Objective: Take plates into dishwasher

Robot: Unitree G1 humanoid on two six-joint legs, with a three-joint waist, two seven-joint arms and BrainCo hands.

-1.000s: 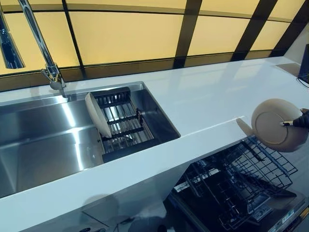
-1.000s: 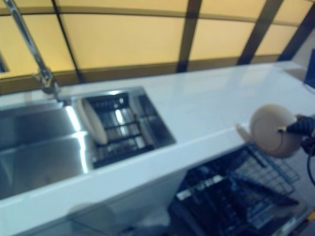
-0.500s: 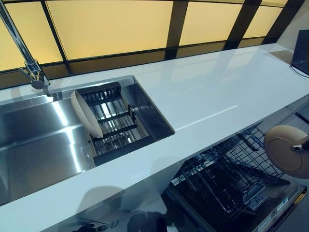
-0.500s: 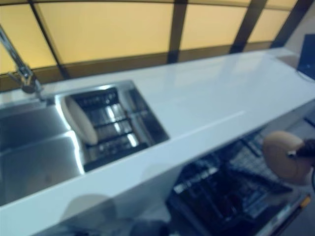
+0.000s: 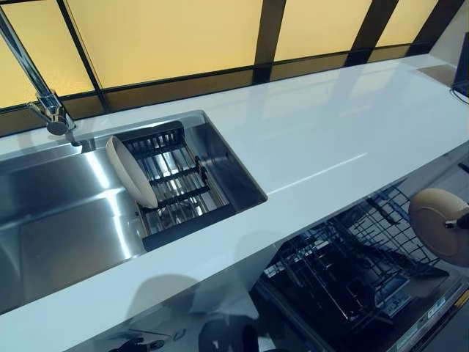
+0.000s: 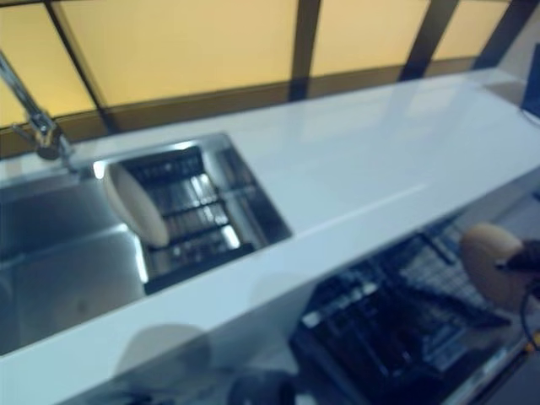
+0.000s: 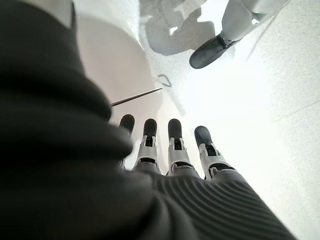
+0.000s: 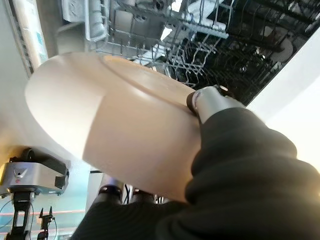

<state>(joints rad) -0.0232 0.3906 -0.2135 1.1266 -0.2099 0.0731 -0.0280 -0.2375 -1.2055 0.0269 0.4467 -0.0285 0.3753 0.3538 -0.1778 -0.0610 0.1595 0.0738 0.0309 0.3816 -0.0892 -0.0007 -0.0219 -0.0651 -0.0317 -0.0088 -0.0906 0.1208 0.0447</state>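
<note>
The right hand (image 8: 215,107) pinches a beige plate (image 5: 438,221) upright above the dishwasher rack (image 5: 344,271); the left hand (image 7: 175,150) hangs with straight, spread fingers.

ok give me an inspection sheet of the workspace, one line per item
surface: white countertop, mostly bare, with a steel sink set in at the left
job's things: beige plate held on edge over the open dishwasher rack; second plate stands in the sink's drying rack
clutter: black device at the far right end of the countertop
hands: right hand pinches the beige plate; left hand hangs low, fingers straight, empty
cables: black cable by the device at the right end of the countertop
surroundings: faucet behind the sink, yellow panels along the back
</note>
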